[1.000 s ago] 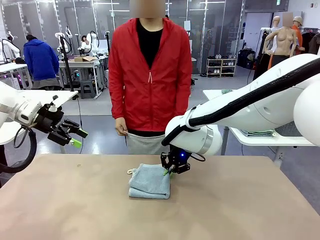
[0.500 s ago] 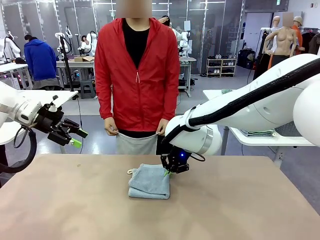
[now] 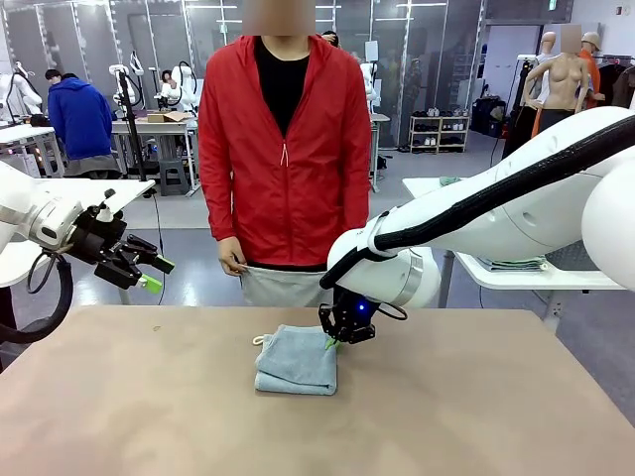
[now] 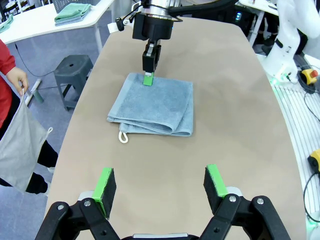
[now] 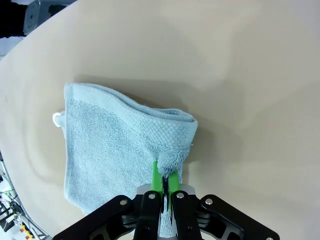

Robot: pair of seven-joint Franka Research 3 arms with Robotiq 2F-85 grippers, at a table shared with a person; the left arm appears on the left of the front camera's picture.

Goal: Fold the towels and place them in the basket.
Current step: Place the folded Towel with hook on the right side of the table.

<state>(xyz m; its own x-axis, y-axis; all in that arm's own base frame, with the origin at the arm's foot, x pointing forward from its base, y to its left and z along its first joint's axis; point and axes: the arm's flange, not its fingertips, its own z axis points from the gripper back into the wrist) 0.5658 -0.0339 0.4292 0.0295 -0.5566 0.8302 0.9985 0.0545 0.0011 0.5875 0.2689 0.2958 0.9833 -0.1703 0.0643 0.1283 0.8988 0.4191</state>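
One second on, hardly any change on the desk (image 3: 476, 416)?
— Hardly any. Still pinching the blue towel (image 3: 298, 362) at its 1 o'clock corner with the right jaws, shut tight on the terry edge. Folded and lying at desk centre, with its white loop (image 3: 260, 340) at 10 o'clock.
And the left jaws?
— Hovering wide apart off the desk's 9 o'clock edge, green pads (image 4: 105, 184) gripping nothing, same as a second ago.
Across the desk, at 12 o'clock?
— Swayed aside and back again; holding a pale cloth (image 3: 281, 288) at the waist by one hand (image 3: 231, 266), with the other hand hidden behind the right arm (image 3: 516, 223).
Meaning for the job?
— Probably paused at the end of a fold: done folding the first towel, not yet let go of it or put it away, with the second probably waiting in that hand.
Anything to read?
— No brand, label or lettering sharp enough to make out.
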